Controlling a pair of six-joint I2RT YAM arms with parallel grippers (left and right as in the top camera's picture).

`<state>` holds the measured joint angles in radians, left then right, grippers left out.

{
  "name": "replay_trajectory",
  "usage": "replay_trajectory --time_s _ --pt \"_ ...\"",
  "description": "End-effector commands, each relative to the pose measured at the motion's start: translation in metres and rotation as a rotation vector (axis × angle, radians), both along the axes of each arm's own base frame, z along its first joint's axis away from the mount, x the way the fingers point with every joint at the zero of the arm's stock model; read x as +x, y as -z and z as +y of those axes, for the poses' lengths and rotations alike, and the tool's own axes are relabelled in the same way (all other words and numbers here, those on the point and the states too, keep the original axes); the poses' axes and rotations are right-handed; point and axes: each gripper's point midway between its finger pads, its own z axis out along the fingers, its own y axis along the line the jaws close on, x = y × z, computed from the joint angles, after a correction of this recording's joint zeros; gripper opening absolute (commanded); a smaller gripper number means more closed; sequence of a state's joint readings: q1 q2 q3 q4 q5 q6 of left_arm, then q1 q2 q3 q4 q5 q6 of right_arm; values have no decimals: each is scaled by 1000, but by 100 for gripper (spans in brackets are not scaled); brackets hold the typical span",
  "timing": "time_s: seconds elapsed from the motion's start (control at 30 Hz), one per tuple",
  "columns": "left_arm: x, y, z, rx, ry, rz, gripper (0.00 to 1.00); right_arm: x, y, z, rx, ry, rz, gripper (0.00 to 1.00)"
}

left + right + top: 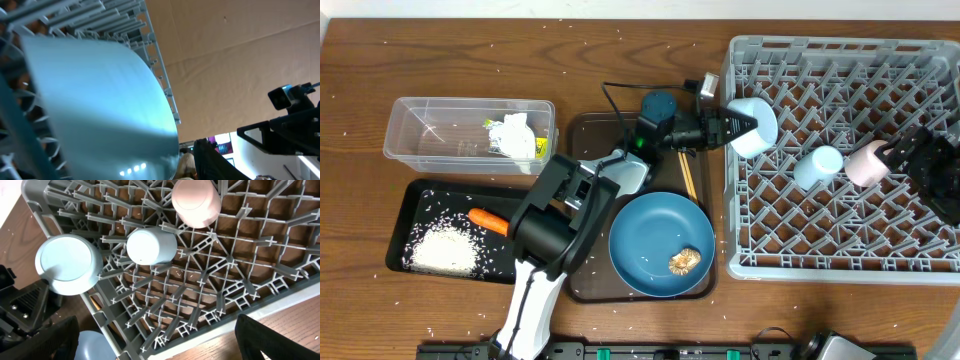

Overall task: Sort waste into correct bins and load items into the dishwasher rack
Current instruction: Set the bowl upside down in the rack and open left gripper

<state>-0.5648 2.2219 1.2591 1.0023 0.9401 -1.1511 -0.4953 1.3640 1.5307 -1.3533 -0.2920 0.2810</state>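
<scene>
My left gripper [730,124] is part open around the rim of the white bowl [754,126], holding it tilted at the left edge of the grey dishwasher rack [840,262]. In the left wrist view the bowl [95,105] fills the frame beside one dark finger [215,162]. A light blue cup [817,167] and a pink cup [866,162] stand upside down in the rack. My right gripper [908,152] hovers open over the rack's right side, next to the pink cup. The right wrist view shows the bowl [67,265], both cups and open fingers [265,337].
A blue plate [660,245] with a brown food lump [684,261] lies on the brown tray [588,135], chopsticks [686,178] beside it. The clear tub [430,140] holds crumpled paper and a wrapper [517,138]. The black tray [412,198] holds rice [445,247] and a carrot [488,220].
</scene>
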Motion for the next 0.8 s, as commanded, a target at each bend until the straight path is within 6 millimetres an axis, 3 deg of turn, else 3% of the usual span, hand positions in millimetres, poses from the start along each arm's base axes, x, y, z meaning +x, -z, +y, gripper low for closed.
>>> replay_trajectory --time_s 0.0,0.2,0.47,0.57,0.77 --pt "-13 -5 -14 -8 47 -32 44 0 -6 -4 -17 2 -17 93" --pt "-28 -14 -28 -19 79 -48 28 1 -6 -4 -17 2 -17 93" --pt "-34 -28 -35 -35 95 -84 30 0 -6 -4 -20 3 -15 93" --pt "-34 -28 -35 -32 96 -82 38 0 -6 -4 -20 3 -15 93" --pt "-29 -23 -28 -18 92 -62 43 0 -6 -4 -20 3 -15 93"
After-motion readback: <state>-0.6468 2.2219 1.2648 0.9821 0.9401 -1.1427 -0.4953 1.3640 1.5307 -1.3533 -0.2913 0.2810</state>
